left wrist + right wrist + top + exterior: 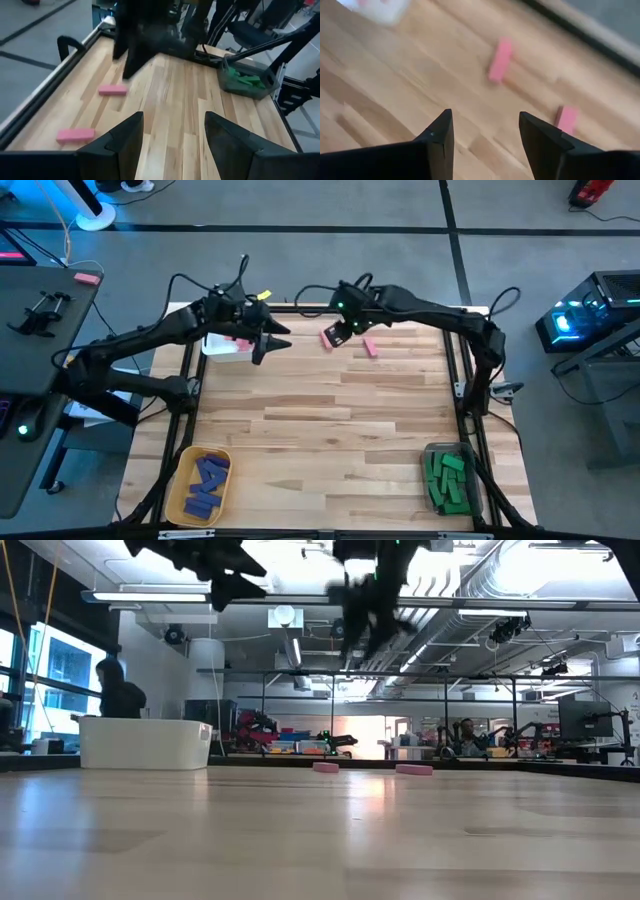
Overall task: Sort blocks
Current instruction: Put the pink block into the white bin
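left pincer (285, 338) raised, fingers apart, empty; right pincer (340, 332) raised, fingers apart, empty

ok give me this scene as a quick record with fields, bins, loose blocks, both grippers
white bin: far left of the wooden table, pink blocks inside
yellow bin: near left corner, blue-purple blocks inside
clear bin: near right corner, green blocks inside
loose pink blocks: two flat bars at the far edge
left gripper: open, empty, beside the white bin
right gripper: open, empty, above the loose pink blocks

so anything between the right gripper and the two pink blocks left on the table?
Nothing visible. The right gripper hangs open above bare wood, with both pink blocks lying unobstructed ahead of it.
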`<state>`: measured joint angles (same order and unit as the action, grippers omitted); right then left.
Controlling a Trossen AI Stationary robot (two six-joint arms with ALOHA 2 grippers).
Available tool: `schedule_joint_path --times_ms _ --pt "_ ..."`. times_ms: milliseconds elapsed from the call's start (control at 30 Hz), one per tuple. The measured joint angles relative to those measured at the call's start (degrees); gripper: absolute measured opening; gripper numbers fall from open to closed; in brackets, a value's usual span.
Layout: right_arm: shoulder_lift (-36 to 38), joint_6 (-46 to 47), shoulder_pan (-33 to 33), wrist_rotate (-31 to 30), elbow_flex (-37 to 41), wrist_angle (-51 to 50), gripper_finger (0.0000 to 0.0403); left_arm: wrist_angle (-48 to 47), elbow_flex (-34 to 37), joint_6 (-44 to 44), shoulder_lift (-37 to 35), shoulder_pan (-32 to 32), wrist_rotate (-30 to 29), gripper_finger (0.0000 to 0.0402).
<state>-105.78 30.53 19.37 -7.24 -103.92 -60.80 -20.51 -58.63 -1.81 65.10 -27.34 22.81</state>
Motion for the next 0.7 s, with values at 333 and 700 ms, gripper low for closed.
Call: schedule_joint_path --times_ms 333,700 --pt "0.1 -0.3 6.1 4.9 21.5 10.5 0.0151 6.8 0.0 -0.8 1.7 -2.0 -7.7 0.0197" --pt "1.1 -12.7 12.7 4.7 29.4 11.5 0.0151 12.3 0.1 -17.6 8.2 -1.4 -11.5 0.0197"
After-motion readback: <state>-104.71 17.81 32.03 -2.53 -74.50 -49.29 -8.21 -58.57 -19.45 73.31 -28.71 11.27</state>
